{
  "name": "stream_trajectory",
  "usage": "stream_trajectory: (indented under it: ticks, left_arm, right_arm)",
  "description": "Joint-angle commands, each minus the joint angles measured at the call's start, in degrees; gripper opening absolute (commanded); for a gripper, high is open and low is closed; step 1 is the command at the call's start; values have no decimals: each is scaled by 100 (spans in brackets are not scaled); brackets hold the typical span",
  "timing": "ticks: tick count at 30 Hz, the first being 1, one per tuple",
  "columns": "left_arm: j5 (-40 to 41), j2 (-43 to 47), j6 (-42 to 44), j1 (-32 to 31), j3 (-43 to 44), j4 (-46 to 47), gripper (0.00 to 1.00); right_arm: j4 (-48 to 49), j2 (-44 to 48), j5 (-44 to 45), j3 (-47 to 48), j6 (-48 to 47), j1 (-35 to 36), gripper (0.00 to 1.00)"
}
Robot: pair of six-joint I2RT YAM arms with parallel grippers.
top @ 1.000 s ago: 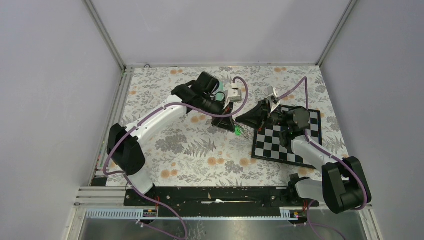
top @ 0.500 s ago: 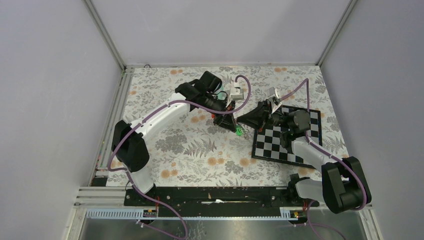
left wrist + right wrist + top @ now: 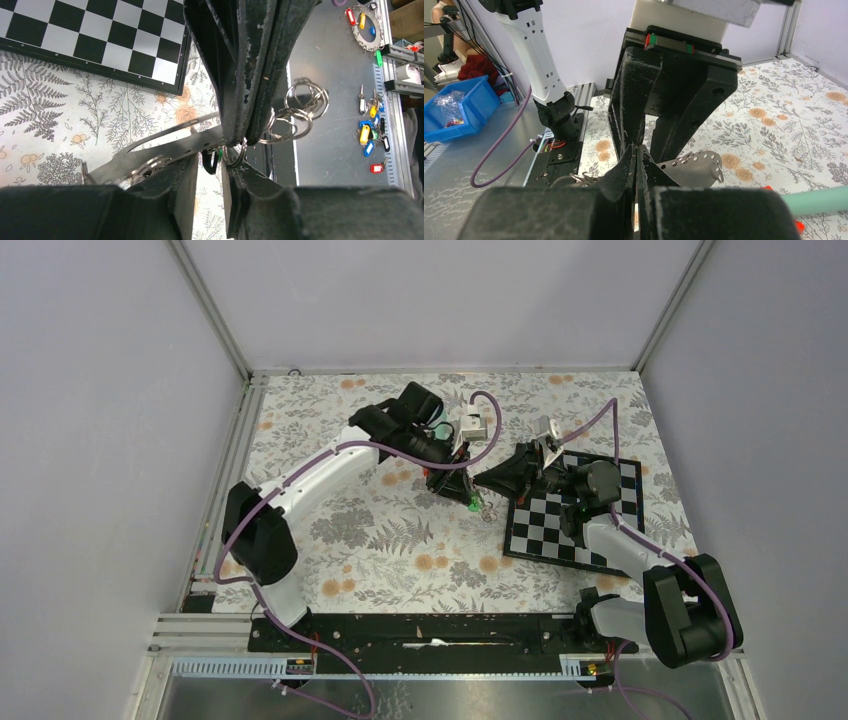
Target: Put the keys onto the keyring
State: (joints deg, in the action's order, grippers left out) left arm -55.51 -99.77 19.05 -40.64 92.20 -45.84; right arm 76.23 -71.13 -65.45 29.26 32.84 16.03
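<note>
My two grippers meet tip to tip above the flowered cloth, left of the chessboard (image 3: 570, 520). The keyring (image 3: 160, 145) is a flat grey metal piece with an oval slot and small holes, carrying split rings (image 3: 295, 115). The right gripper (image 3: 636, 150) is shut on its end, and the plate (image 3: 696, 165) sticks out beside its fingers (image 3: 250, 100). My left gripper (image 3: 209, 162) stands below with a narrow gap between its jaws. A dark key loop (image 3: 208, 167) and a sliver of green key head (image 3: 219, 157) hang in that gap. From above, the green key (image 3: 472, 504) shows under both grippers (image 3: 468, 490).
The chessboard (image 3: 100, 40) lies right of the grippers, partly under the right arm. A teal stick (image 3: 819, 200) with a red base lies on the cloth. Coloured key tags (image 3: 367, 135) sit on the grey bench beyond the table edge. A blue bin (image 3: 454, 107) stands off the table.
The left gripper's jaws have parted from shut to a narrow gap. The green key hangs almost where it was, and the right gripper stays shut.
</note>
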Motion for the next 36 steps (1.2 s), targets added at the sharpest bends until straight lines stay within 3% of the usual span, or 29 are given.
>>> stream_trajectory:
  ticks: [1,8,25,28,36]
  left_arm:
    - [134,556,219,25,-34,296,30]
    - [126,715,383,43,97,295,34]
    - [173,670,448,42,255,528,33]
    - [96,616,426,42,292,533,27]
    - [101,641,473,39,193,541,0]
  right_arm:
    - [378,171,34,89,-164,41,0]
    - [251,164,-7,93,-219,40,0]
    - [20,134,-81,90,-321,40,0]
    - [0,133,-82,87,-331,40,0]
    - [-30,152,-75,80,-373,44,0]
